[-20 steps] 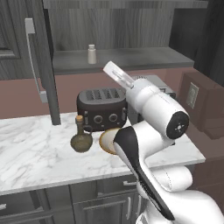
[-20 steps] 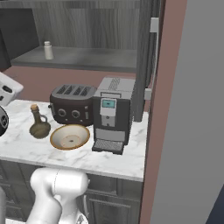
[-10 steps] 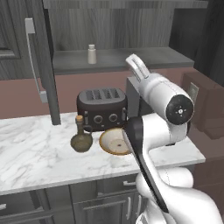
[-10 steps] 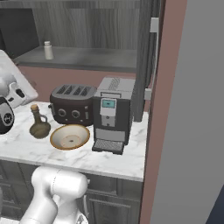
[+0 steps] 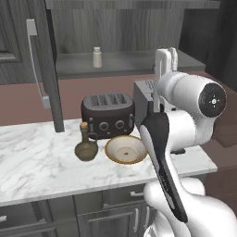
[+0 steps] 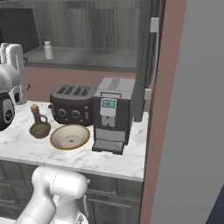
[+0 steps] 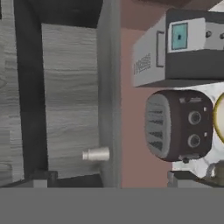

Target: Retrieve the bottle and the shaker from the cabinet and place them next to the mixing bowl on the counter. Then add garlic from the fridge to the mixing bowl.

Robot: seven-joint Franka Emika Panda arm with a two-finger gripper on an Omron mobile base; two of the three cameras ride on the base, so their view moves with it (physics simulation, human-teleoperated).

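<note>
The small white shaker [image 5: 96,57] stands on the open cabinet's shelf [image 5: 125,61]; it also shows at the shelf's left end [image 6: 48,50] and lies sideways in the rolled hand view [image 7: 96,154]. The olive bottle [image 5: 85,146] stands on the marble counter, just left of the tan mixing bowl [image 5: 125,149]. From the right, the bottle [image 6: 38,124] and bowl [image 6: 70,135] sit in front of the toaster. My gripper [image 5: 165,50] points forward at shelf height, well right of the shaker. It is open, its dark fingertips [image 7: 41,177] wide apart with nothing between them. The garlic is out of view.
A black toaster [image 5: 108,115] sits behind the bottle and bowl, with a coffee machine [image 6: 111,113] to its right. The cabinet's open door with its long handle [image 5: 34,65] hangs over the counter's left part. A tall grey panel [image 6: 197,109] bounds the counter's right end.
The arm has swung rightward and the hand has risen to shelf height. The gripper stayed open. Shaker, bottle and bowl have not moved.
</note>
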